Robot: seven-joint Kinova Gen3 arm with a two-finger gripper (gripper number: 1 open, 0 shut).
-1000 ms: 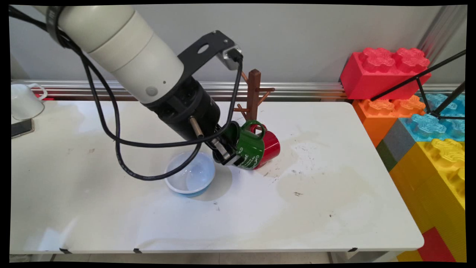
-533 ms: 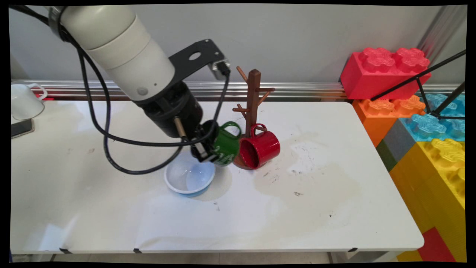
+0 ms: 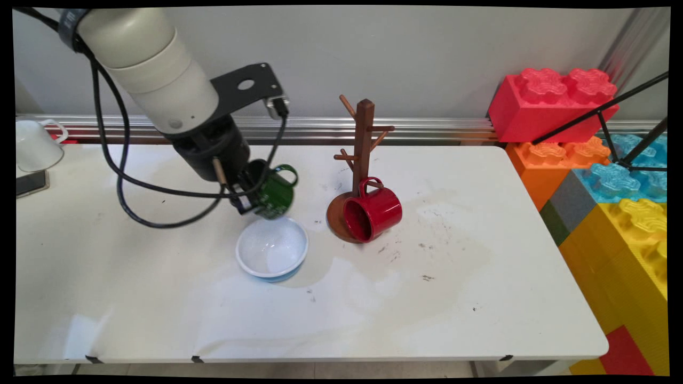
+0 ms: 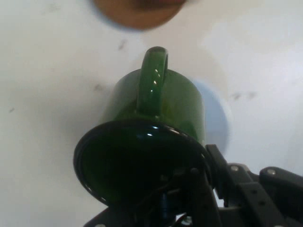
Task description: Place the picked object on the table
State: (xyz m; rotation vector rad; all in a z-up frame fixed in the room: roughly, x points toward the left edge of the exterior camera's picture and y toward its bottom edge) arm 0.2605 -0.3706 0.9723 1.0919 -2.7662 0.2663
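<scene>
A bowl (image 3: 272, 248) is sitting just below the hand (image 3: 246, 198); a rack (image 3: 362, 160) and red mug (image 3: 372, 214) are blocking the right; bare desk (image 3: 133, 277) is lying left.

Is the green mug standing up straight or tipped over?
Tipped. The gripper holds the green mug in the air by its rim, mouth sideways toward the arm, handle up, above the white bowl.
</scene>
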